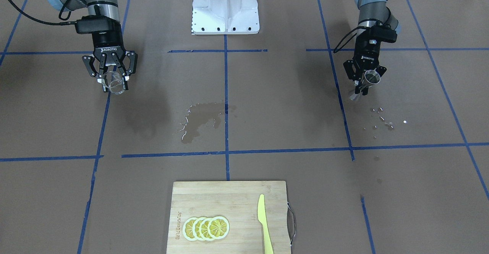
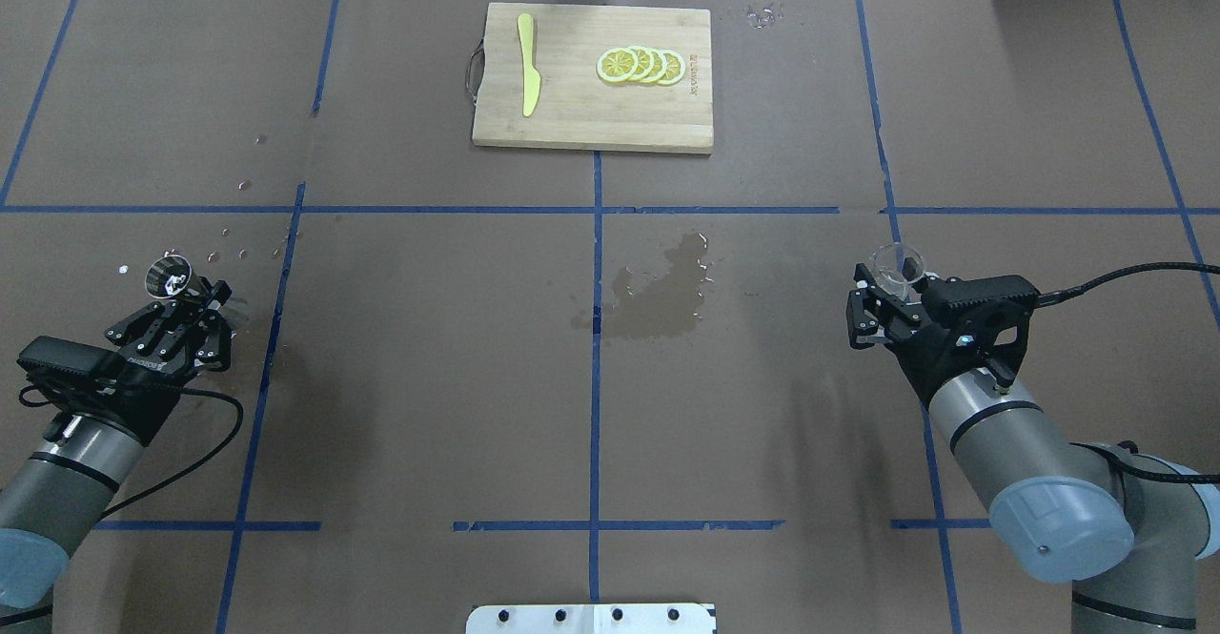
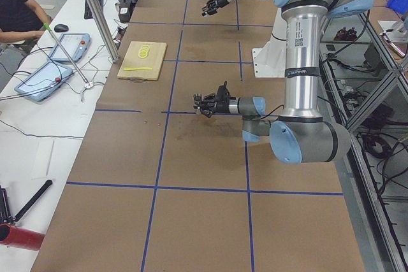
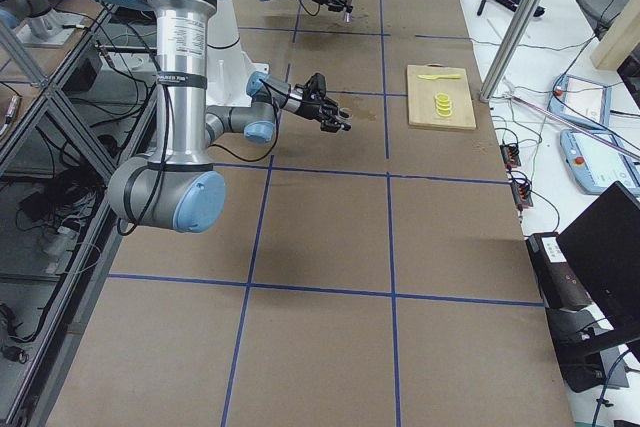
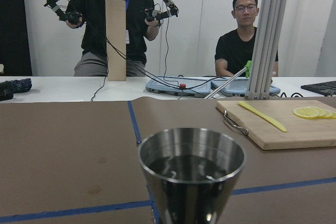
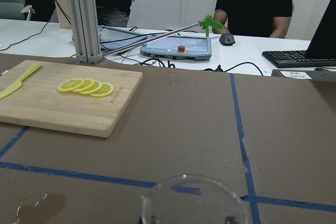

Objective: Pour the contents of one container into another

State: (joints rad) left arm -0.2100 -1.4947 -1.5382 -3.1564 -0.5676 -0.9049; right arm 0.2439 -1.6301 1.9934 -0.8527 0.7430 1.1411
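**A:** Where is the glass tumbler?

**B:** In the right hand; its fingers are closed against the tumbler's sides; it hangs above the brown counter on the robot's right side, with the rim towards the front camera.

**A:** And the metal jigger?

**B:** At the other end, well apart from the tumbler; the left hand has its fingers clamped around the jigger, and the upper cone's mouth is open to the cameras above; it too is off the counter.

**A:** Anything in either vessel?

**B:** From the left wrist the jigger's cup looks dark with a few glints; whether that is liquid I cannot tell; from the right wrist only the tumbler's clear rim shows.

**A:** The counter itself?

**B:** A wet patch darkens the middle, touching the centre line of blue tape; small droplets lie near the left hand; at the operators' edge sits a wooden cutting board; on it are a fan of lemon slices and, beside them, a yellow knife.
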